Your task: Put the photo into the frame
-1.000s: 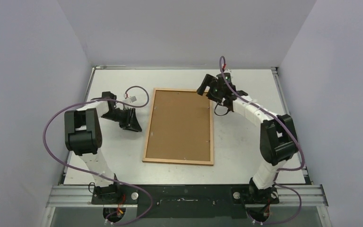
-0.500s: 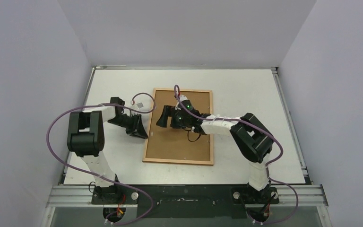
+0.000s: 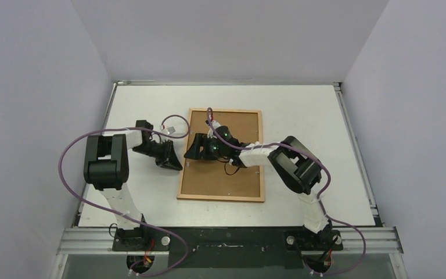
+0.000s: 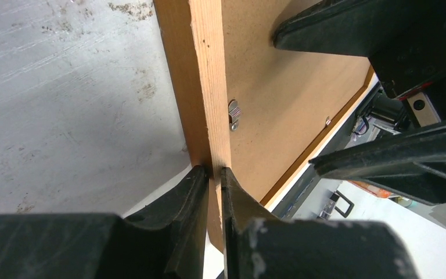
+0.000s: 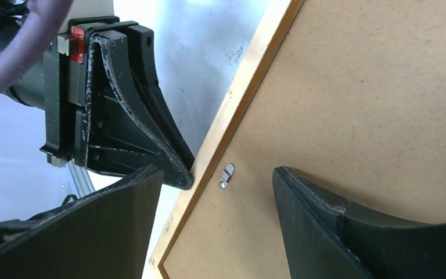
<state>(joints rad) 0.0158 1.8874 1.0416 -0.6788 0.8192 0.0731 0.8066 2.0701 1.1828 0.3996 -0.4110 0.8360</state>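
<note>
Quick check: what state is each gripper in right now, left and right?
Left gripper: jaws closed on the frame, pinching its left wooden border.
Right gripper: jaws open over the brown backing, holding nothing.

The left end effector [image 4: 212,172] pinches the frame's [image 4: 194,70] edge beside 1 clip [image 4: 234,114].

Light-wood frame [image 3: 220,199], brown back upward

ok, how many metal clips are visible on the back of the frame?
2. The near clip sits just inside the frame border pinched by the left gripper; the far clip is on the border across the backing. Others may be hidden.
</note>
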